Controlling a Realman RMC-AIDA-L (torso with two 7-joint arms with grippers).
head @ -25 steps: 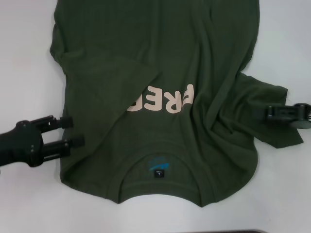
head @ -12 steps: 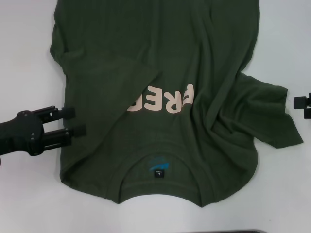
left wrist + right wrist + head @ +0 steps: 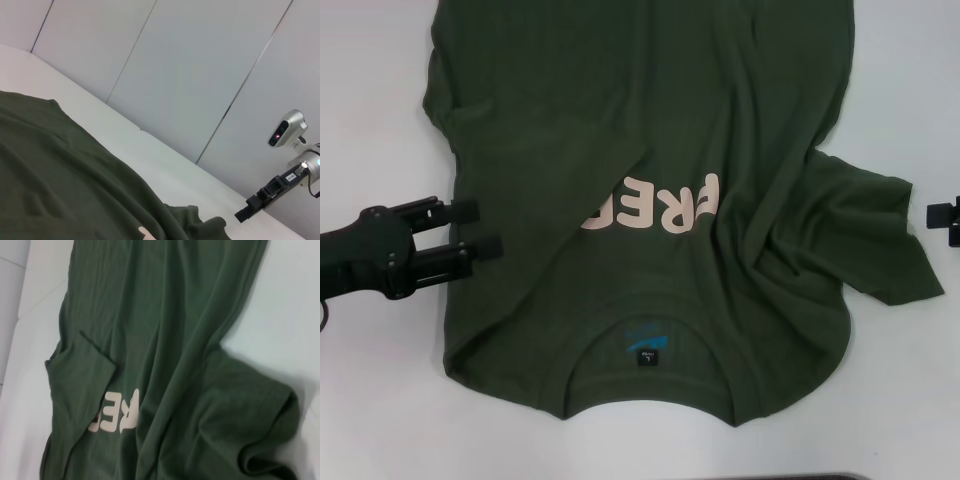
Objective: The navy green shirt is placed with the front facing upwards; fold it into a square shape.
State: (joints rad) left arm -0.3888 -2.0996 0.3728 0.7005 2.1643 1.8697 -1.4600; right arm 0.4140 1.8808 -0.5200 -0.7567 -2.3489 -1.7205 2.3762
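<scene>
- On the white table [image 3: 380, 120] lies the shirt [image 3: 650, 120], front up, collar at the near edge and hem running out of view at the far side; it fills the middle of the table.
- Its left sleeve is folded in over the chest, hiding part of the cream letters [image 3: 655, 208]; the right sleeve [image 3: 875, 240] lies spread and rumpled to the right.
- A small black label [image 3: 647, 357] sits inside the collar.
- The cloth looks soft, light and limp, so it should drape and wrinkle rather than hold a crease. Pinching an edge or seam, such as the right sleeve's rim or the shoulder, seems the surest hold.
- The left hand [image 3: 478, 228] reaches in level from the left, its two fingers apart and empty, with their tips over the shirt's left edge.
- The right hand [image 3: 945, 215] shows only as a dark tip at the right border, just beyond the right sleeve and apart from it; I cannot tell whether it is clenched or released.
</scene>
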